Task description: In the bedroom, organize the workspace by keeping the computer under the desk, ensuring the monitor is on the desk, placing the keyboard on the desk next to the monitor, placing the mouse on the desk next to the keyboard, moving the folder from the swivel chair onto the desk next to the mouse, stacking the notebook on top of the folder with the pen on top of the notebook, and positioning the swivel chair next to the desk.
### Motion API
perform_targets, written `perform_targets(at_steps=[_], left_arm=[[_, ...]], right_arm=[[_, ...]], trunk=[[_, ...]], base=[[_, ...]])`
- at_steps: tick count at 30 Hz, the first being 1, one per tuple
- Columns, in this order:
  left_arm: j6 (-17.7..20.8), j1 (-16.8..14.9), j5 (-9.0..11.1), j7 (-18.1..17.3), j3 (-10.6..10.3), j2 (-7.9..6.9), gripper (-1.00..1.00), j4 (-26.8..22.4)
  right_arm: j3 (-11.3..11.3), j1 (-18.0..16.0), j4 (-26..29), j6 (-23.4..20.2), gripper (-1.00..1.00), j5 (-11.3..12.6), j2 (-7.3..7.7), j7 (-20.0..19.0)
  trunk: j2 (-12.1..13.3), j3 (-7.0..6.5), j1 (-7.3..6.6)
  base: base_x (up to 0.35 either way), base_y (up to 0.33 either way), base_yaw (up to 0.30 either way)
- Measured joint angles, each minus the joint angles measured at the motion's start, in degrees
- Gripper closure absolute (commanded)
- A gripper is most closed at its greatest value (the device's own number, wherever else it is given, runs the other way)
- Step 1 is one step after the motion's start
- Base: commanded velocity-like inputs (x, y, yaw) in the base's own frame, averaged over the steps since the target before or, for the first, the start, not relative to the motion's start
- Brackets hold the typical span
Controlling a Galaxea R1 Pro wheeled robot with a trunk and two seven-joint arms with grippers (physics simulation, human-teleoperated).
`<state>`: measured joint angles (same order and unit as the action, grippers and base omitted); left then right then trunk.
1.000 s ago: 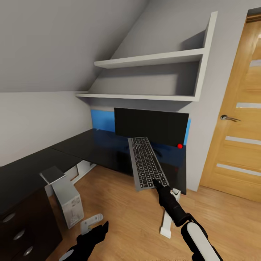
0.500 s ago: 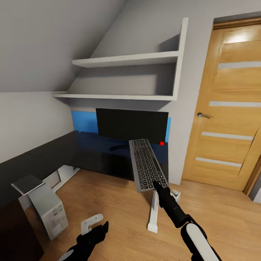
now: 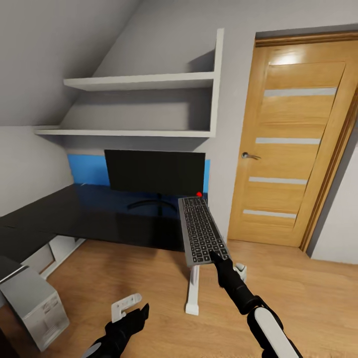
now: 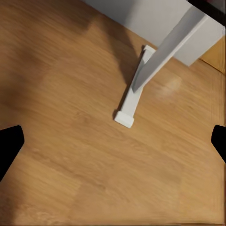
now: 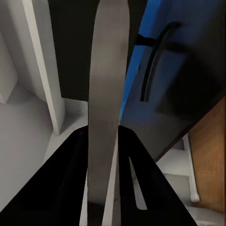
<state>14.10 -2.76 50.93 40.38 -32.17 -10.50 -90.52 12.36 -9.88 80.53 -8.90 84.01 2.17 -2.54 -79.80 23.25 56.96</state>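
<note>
My right gripper (image 3: 215, 255) is shut on the near end of the slim grey keyboard (image 3: 201, 229), holding it in the air, pointing away from me over the desk's front edge. In the right wrist view the keyboard (image 5: 108, 89) shows edge-on between the black fingers (image 5: 66, 188). The monitor (image 3: 154, 172) stands on the glossy black desk (image 3: 84, 215), just beyond the keyboard's far end. The light grey computer (image 3: 33, 304) stands on the floor at the lower left, by the desk. My left gripper (image 3: 133, 310) hangs open, low over the wood floor (image 4: 94, 155).
A white desk leg (image 3: 193, 292) stands on the floor under the keyboard. A wooden door (image 3: 293, 144) is shut at the right. Two white wall shelves (image 3: 139, 82) hang above the monitor. A blue panel (image 3: 84, 169) lies behind it.
The head view has swung right: desk, monitor and computer sit further left in the picture and the whole door shows. The keyboard stays held in my right gripper.
</note>
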Motion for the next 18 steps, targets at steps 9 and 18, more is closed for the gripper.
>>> perform_targets(at_steps=[9, 18], left_arm=[[0.0, 0.0, 0.0, 0.0, 0.0, 0.07, -1.00, 0.0], [0.0, 0.0, 0.0, 0.0, 0.0, 0.05, -1.00, 0.0]], right_arm=[[0.1, 0.0, 0.0, 0.1, 1.00, 0.0, 0.00, 0.1], [0.0, 0.0, 0.0, 0.1, 1.00, 0.0, 0.00, 0.1]], trunk=[[0.0, 0.00, 0.00], [0.0, 0.00, 0.00]], base=[[0.000, 0.000, -0.297], [0.000, 0.000, -0.297]])
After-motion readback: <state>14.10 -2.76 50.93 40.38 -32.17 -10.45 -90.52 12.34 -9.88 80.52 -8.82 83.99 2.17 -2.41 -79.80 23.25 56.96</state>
